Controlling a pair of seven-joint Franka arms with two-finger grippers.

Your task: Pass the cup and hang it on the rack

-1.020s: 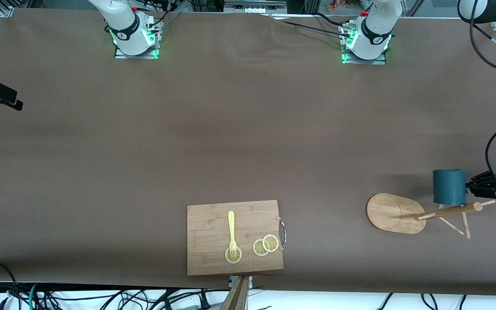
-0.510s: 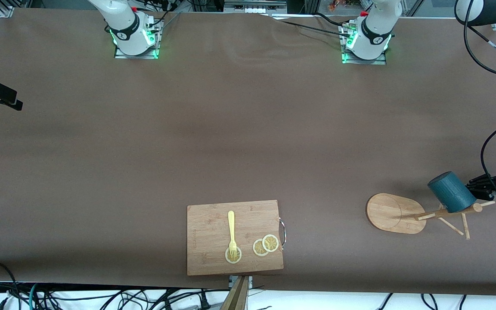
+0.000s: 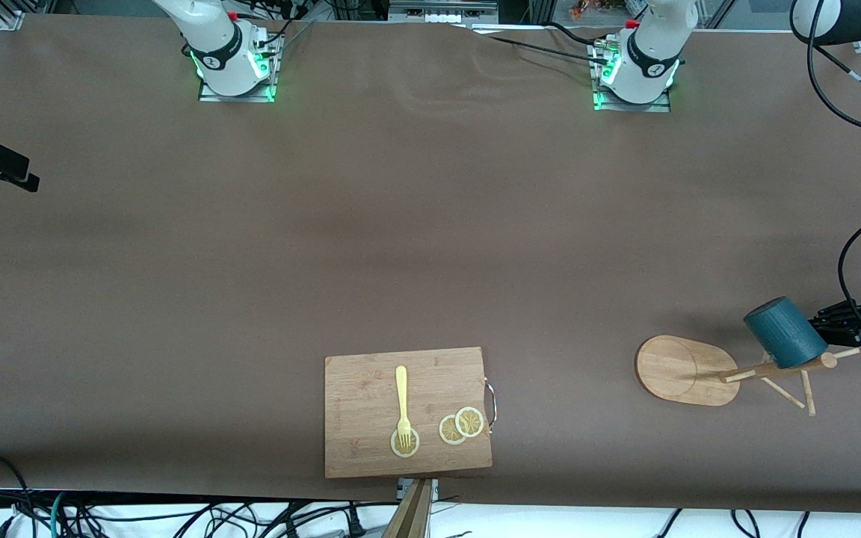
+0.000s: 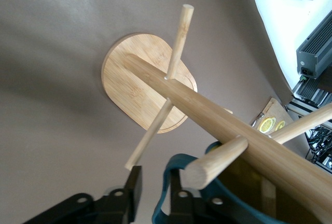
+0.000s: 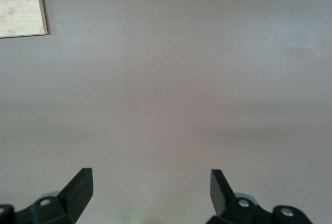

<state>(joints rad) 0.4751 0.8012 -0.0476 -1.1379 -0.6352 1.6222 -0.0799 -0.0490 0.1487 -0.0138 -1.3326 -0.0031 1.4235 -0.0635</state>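
Note:
The dark teal cup (image 3: 783,332) hangs tilted at the top of the wooden rack (image 3: 681,368), near the left arm's end of the table. In the left wrist view the cup's handle (image 4: 167,180) loops round the end of a thick peg (image 4: 215,163) of the rack (image 4: 207,110). My left gripper (image 3: 838,323) is right beside the cup. Its fingers (image 4: 154,185) stand open on either side of the handle, with a gap on one side. My right gripper (image 3: 4,168) waits open and empty at the right arm's end of the table, over bare table (image 5: 150,182).
A rectangular wooden cutting board (image 3: 408,411) with a yellow fork (image 3: 402,400) and lemon slices (image 3: 462,426) lies near the front edge. Its corner shows in the right wrist view (image 5: 21,6). Thin pegs (image 3: 808,392) stick out from the rack. Cables hang by the left arm.
The cup has gone from upright beside the rack's top to tilted on the peg. My left gripper has drawn back slightly toward the table's end. The right arm has not moved.

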